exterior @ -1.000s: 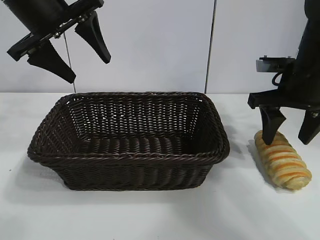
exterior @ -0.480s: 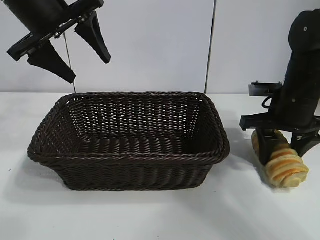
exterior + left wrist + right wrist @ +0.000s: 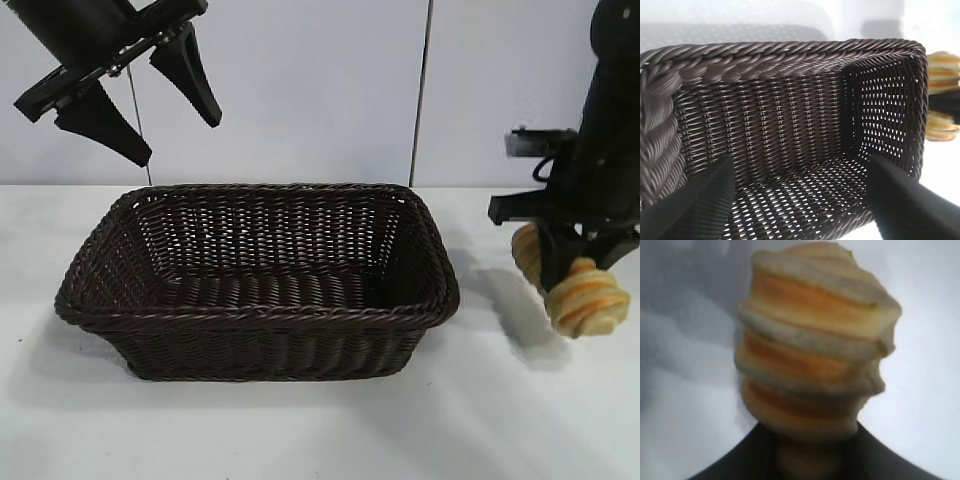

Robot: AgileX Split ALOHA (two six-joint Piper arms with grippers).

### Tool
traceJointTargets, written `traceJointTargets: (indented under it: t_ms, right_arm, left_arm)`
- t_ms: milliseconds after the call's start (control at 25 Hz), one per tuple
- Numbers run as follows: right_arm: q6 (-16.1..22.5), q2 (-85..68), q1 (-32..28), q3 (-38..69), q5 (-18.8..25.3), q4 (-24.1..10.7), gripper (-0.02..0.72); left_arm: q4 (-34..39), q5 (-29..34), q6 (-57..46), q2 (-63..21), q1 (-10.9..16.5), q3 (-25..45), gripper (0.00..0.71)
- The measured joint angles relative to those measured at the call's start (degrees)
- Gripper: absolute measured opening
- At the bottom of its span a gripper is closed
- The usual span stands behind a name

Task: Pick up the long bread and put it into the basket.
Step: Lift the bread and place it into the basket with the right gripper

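The long bread [image 3: 587, 300], pale tan with orange ridged stripes, hangs clear of the white table at the far right, pinched at its middle by my right gripper [image 3: 573, 268], which is shut on it. In the right wrist view the long bread [image 3: 815, 350] sticks out ahead of the right gripper [image 3: 810, 452]. The dark brown woven basket [image 3: 260, 316] stands in the middle, to the left of the bread and apart from it. My left gripper [image 3: 176, 140] hangs open above the basket's far left corner. In its wrist view the left gripper [image 3: 800, 167] looks into the basket [image 3: 765, 55], with the bread [image 3: 943, 67] beyond the right wall.
The white table [image 3: 300, 430] lies bare in front of the basket and under the bread. A pale wall with a dark vertical seam [image 3: 421, 95] stands behind.
My right gripper closed on the long bread where it lay on the table and lifted it, squeezing its middle. The left arm and the basket have not moved.
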Motion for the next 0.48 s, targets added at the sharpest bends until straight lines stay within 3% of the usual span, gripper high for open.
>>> traceJointTargets:
  t_ms: [160,480]
  right_arm:
    - [-0.85,0.00,0.00,-6.17,3.83,0.69,0.209]
    - [-1.94,-0.15,0.00,-9.83,4.61,2.53,0.209]
  left_arm:
    - [0.00,0.06,0.00,0.00,0.00,0.00,0.532]
    - [0.00,0.14,0.00,0.00,0.00,0.00,0.532]
